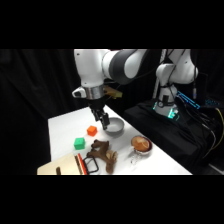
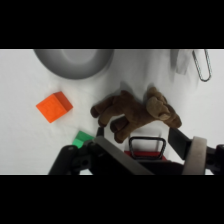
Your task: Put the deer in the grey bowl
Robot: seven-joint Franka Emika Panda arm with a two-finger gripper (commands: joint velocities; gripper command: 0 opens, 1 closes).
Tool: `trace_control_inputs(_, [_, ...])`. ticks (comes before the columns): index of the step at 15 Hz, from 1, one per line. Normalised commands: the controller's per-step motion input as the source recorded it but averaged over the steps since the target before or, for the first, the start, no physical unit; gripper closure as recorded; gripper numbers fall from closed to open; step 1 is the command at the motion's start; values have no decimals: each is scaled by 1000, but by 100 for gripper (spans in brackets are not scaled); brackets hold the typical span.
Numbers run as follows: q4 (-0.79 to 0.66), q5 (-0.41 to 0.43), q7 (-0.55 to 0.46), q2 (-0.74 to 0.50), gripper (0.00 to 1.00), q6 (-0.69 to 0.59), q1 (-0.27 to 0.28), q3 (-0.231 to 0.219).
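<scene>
On the white table [image 1: 62, 125], the deer [image 2: 135, 114] lies beyond the spread gripper [image 2: 137, 132].

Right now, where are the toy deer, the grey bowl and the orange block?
Deer [image 2: 137, 114]: wrist view, on its brown body.
Grey bowl [image 1: 115, 126]: side view, on its inside.
Orange block [image 2: 54, 106]: wrist view, on its top face.

White table [image 1: 60, 125] with deer [image 1: 102, 152], bowl [image 1: 115, 126]
</scene>
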Motion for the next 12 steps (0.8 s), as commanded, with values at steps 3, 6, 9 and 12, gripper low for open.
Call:
trace_control_inputs(3, [336,86,123,346,0,168,-12,15])
trace_control_inputs(6, [290,112,106,353,0,181,-35,-7])
trace_control_inputs(9, [225,105,79,331,0,209,-48,-26])
trace_control_inputs(12, [139,100,54,259,0,190,-59,-39])
